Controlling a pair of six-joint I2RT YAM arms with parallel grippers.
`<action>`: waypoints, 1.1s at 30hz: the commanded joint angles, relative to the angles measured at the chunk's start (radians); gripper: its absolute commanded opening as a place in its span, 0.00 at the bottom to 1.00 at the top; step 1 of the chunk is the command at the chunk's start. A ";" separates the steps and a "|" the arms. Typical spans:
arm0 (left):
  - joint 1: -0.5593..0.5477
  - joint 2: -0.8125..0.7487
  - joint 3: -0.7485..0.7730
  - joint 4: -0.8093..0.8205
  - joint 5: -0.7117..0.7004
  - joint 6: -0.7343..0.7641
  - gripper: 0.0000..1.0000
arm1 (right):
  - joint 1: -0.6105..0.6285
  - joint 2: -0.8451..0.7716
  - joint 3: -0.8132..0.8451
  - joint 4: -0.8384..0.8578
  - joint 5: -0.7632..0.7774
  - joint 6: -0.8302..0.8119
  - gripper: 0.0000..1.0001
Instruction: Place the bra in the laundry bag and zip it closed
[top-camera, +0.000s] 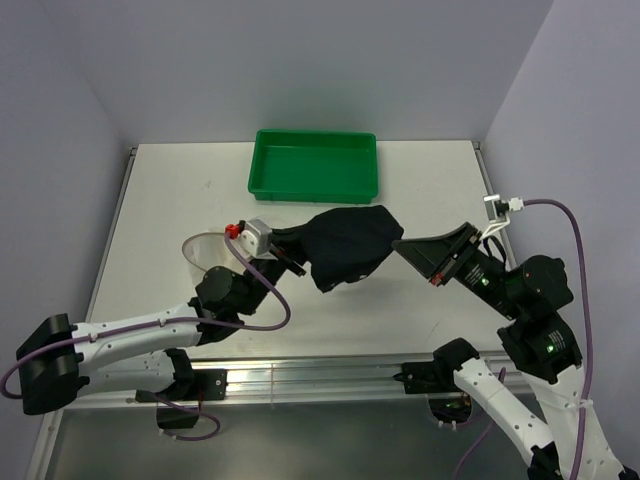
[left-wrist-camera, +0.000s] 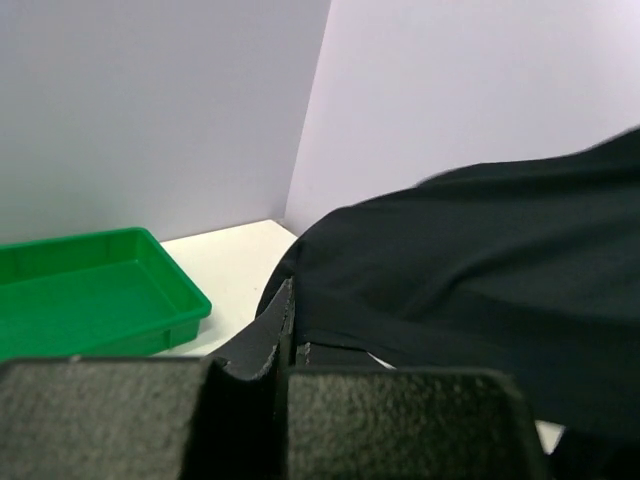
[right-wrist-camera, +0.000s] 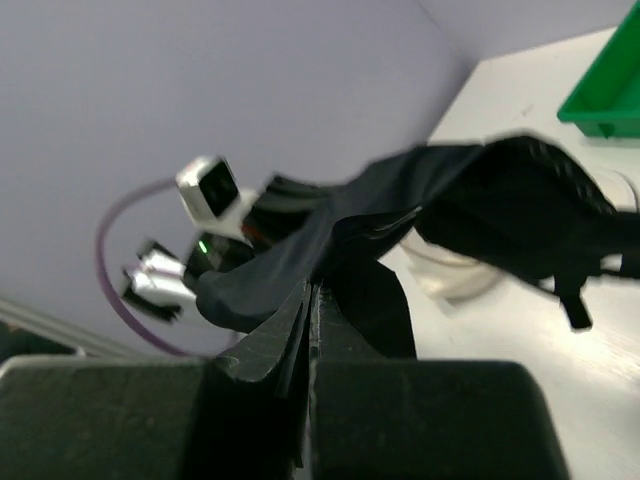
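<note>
Bra (top-camera: 345, 248) hangs limp between arms, above table (top-camera: 160, 200), near green tray (top-camera: 300, 190). Left gripper (top-camera: 292, 258) and right gripper (top-camera: 405, 245) both pinch its edges. Likely light, floppy, snag-prone; hold at hems. Laundry bag (top-camera: 200, 245) sits beside left arm.

No writing, brand, number or sign can be read in any view. The tray (top-camera: 315, 165) shows plain green plastic. The white arm shells (top-camera: 125, 335) and the small camera block (top-camera: 258, 235) are too small and blurred to tell whether any marking stands on them.
</note>
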 joint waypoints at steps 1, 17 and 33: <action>0.012 -0.047 0.047 -0.125 0.064 -0.006 0.00 | -0.006 -0.026 -0.054 -0.140 -0.102 -0.157 0.00; 0.043 -0.095 0.228 -0.392 0.328 -0.063 0.00 | -0.006 -0.017 -0.132 0.058 -0.061 -0.405 0.98; 0.076 -0.125 0.268 -0.544 0.446 -0.224 0.00 | 0.029 0.080 0.039 -0.008 -0.243 -0.784 1.00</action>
